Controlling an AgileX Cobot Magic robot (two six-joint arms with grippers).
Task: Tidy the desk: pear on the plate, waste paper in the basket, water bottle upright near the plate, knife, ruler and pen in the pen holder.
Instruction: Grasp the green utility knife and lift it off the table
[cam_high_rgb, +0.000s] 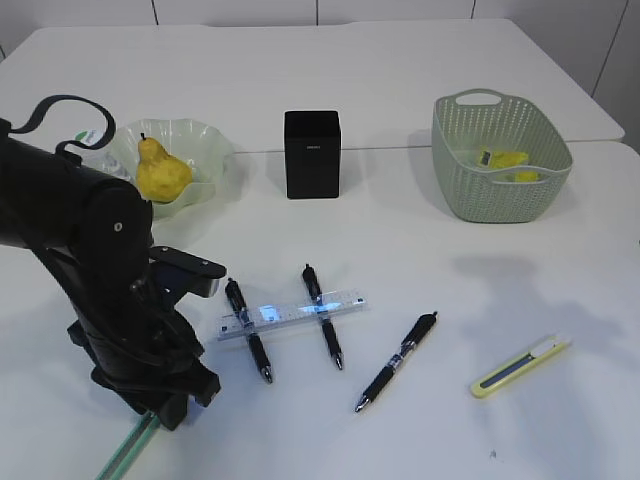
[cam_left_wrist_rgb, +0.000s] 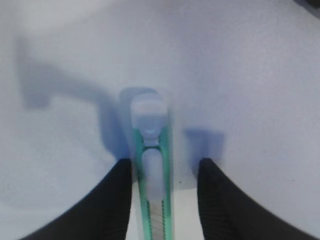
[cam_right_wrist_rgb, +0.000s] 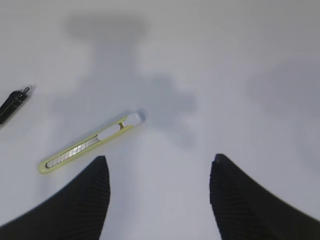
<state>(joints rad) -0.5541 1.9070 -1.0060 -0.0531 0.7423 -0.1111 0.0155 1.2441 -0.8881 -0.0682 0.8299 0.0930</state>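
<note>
Left arm (cam_high_rgb: 110, 290) sits lower left of the exterior frame, bent down over the worktop (cam_high_rgb: 420, 220). A green knife (cam_left_wrist_rgb: 152, 185) lies flat between its fingers (cam_left_wrist_rgb: 110, 200) in the left wrist frame, bottom centre, running lengthwise up the gap. It sits closer to the left finger, maybe touching it; clear gap to the right one. Fingers partly spread, straddling the knife; can't tell if it's pinched yet. In the exterior frame only the knife's green end shows, poking out under the arm at the bottom edge.

Right fingers (cam_right_wrist_rgb: 65, 210) are spread wide, nothing between them, above bare worktop. A yellow knife (cam_right_wrist_rgb: 90, 142) lies at a slant just past the left finger in the right wrist frame, centre left, apart from it. Same knife is lower right in the exterior frame.

Pear (cam_high_rgb: 160, 172) is on the plate (cam_high_rgb: 205, 140), upper left. Holder (cam_high_rgb: 312, 153) stands upper centre. Basket (cam_high_rgb: 500, 155) upper right, w/ yellow paper (cam_high_rgb: 505, 160) inside. Ruler (cam_high_rgb: 292, 313) lies centre, across 2 pens (cam_high_rgb: 247, 328); a 3rd pen (cam_high_rgb: 397, 361) lies apart to their right. Bottle mostly hidden behind the arm.
</note>
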